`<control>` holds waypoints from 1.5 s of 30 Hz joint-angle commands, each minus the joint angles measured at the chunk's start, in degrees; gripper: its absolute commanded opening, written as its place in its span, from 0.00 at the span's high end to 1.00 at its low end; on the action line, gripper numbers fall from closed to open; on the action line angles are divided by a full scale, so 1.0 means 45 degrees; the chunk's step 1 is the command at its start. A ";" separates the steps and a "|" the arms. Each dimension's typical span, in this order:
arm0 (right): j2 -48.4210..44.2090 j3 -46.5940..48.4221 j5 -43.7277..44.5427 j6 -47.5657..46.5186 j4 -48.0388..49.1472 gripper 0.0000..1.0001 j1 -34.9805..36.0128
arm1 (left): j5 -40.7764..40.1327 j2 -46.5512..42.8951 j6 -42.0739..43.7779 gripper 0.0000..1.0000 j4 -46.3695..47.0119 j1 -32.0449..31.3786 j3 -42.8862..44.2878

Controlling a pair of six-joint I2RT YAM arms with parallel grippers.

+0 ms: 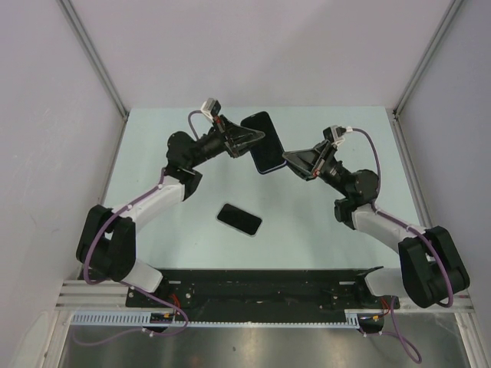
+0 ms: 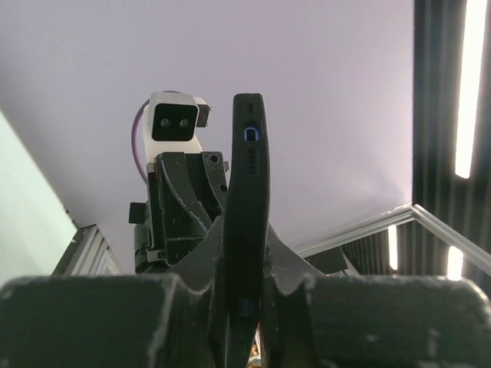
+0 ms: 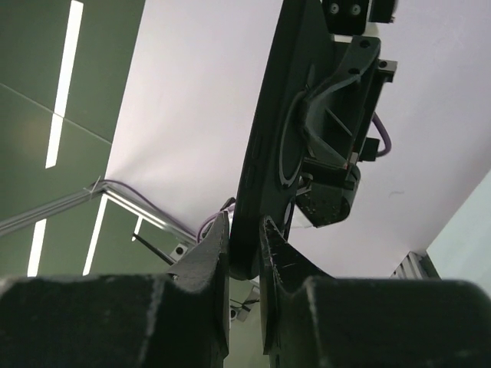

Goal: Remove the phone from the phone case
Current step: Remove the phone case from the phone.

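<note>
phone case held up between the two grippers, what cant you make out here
- Top external: whether the phone case is empty; it is small, dark and glossy.
- Left wrist: its faces, since it shows edge-on; the left gripper hides its lower end.
- Right wrist: its far end, cut off by the top edge.
- Top external: which face of the phone on the table is up; too small.
</note>
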 commanded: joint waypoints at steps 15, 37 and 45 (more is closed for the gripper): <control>0.1008 0.2551 -0.0089 -0.1677 0.3388 1.00 0.0702 | -0.1449 0.1132 -0.4487 0.99 0.4801 -0.0068 0.0992; 0.1750 0.3119 -0.1182 -0.1620 0.3136 1.00 0.1094 | -0.1136 0.2600 -0.5798 1.00 0.6795 -0.0048 0.1989; 0.0896 0.1849 -0.0364 -0.3525 -0.1695 0.29 0.0858 | -0.1214 0.1837 -0.4746 1.00 0.5841 0.0225 0.0973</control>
